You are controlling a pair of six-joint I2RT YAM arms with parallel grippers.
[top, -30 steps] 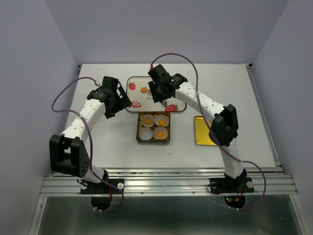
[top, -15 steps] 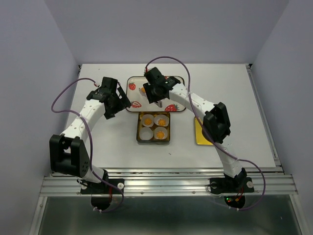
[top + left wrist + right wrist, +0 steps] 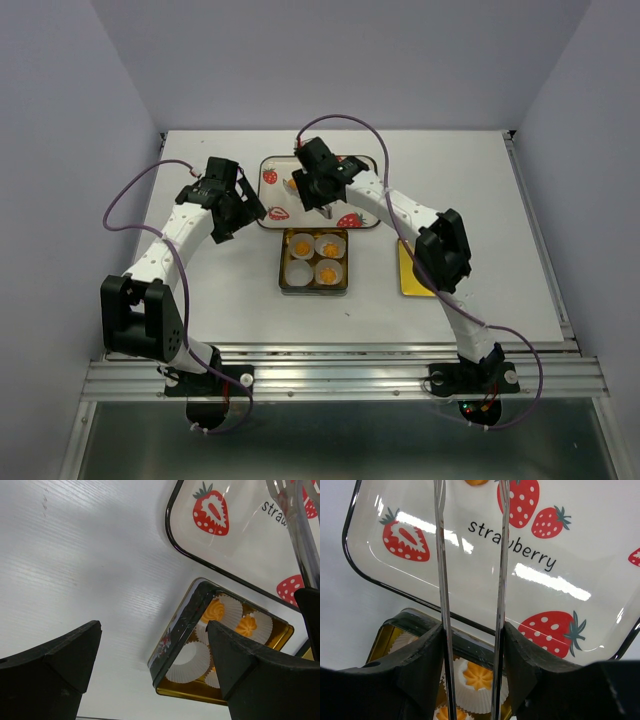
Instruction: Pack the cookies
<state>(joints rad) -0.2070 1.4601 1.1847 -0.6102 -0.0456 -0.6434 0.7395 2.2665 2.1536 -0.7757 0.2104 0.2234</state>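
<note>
Right gripper [image 3: 472, 635] over the strawberry tray [image 3: 600, 545], fingers clamped on a pair of metal tongs [image 3: 441, 555]; tong arms stand apart, tips cut off at the top of the wrist view. One cookie [image 3: 476, 481] lies on the tray between the arms' lines, only its lower edge in frame; can't tell if the tongs touch it; from overhead it's half hidden by the gripper. Three cookies [image 3: 300, 243] sit in paper cups in the tin [image 3: 175, 635], just in front of the tray; near-left cup [image 3: 187, 662] is empty. Left wrist view shows only two cookies, w/ a finger blocking the rest. Left gripper [image 3: 152, 630] hangs w/ jaws wide apart over the table [image 3: 75, 555], left of the tin, gripping nothing. Gold lid [image 3: 410, 270] is partly covered by the right arm.
</note>
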